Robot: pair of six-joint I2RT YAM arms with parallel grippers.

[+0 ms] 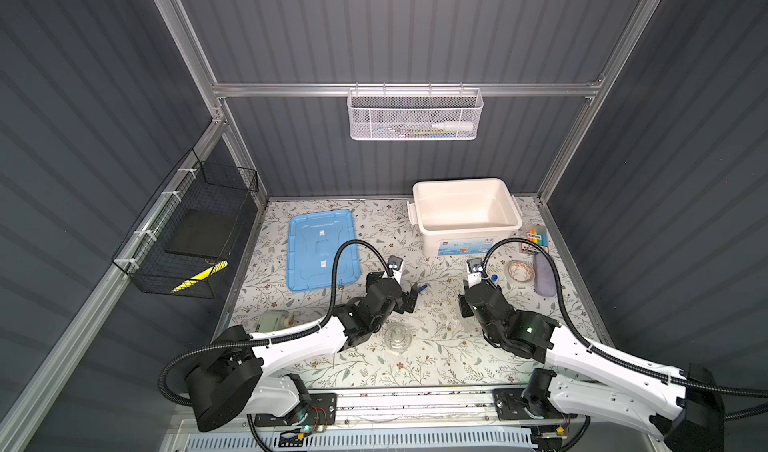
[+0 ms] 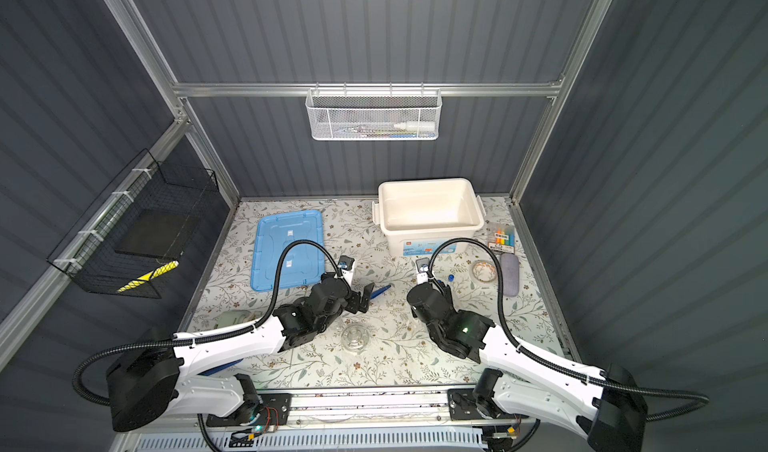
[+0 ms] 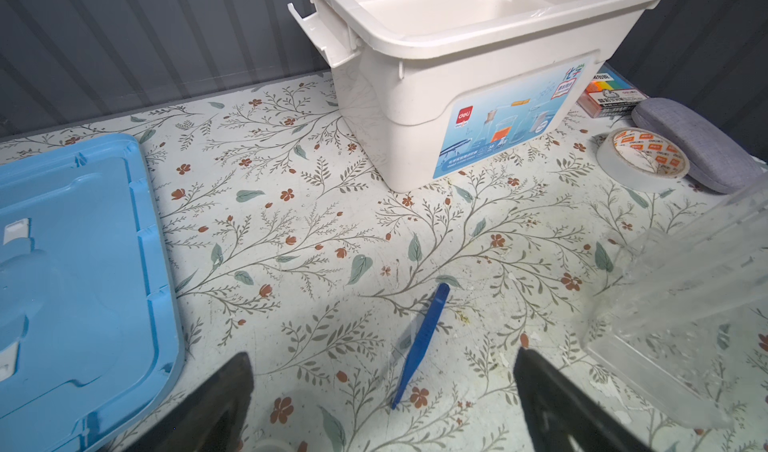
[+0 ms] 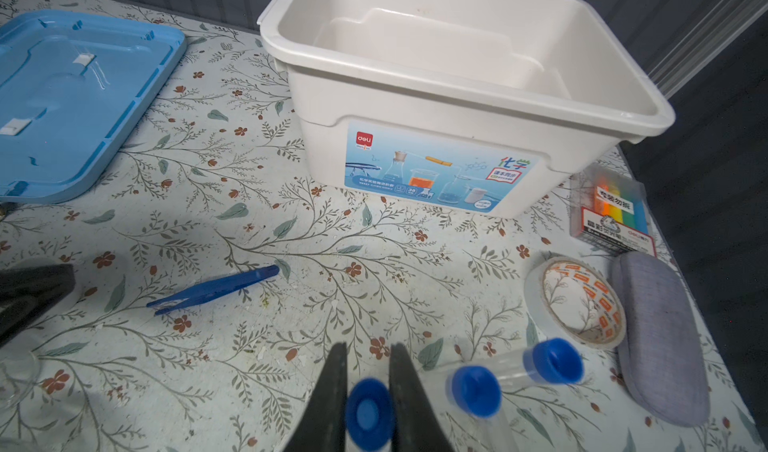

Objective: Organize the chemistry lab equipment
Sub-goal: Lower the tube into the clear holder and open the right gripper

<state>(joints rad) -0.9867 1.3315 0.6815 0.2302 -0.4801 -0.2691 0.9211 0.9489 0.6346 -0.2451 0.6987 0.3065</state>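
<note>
My right gripper (image 4: 369, 351) is shut on a clear test tube, whose blue cap (image 4: 369, 414) sits between the fingers. Two more blue-capped test tubes (image 4: 473, 389) (image 4: 555, 360) lie on the mat just beside it. In both top views that gripper is hidden under its wrist; one blue cap (image 1: 494, 278) (image 2: 451, 278) shows. Blue tweezers (image 3: 420, 346) (image 4: 212, 290) (image 1: 422, 289) (image 2: 382, 290) lie flat mid-table. My left gripper (image 3: 382, 358) (image 1: 409, 300) (image 2: 363, 298) hovers open over them, holding nothing. Clear glassware (image 1: 398, 338) (image 2: 355, 338) stands near the front.
An open white box (image 1: 465, 184) (image 3: 478, 43) (image 4: 457, 109) stands at the back right, with its blue lid (image 1: 322, 248) (image 3: 75, 284) to the left. A tape roll (image 1: 519, 271), a grey case (image 1: 544, 273) and a pen pack (image 1: 536, 238) lie at the right edge. A clear plastic piece (image 3: 685, 304) lies between the arms.
</note>
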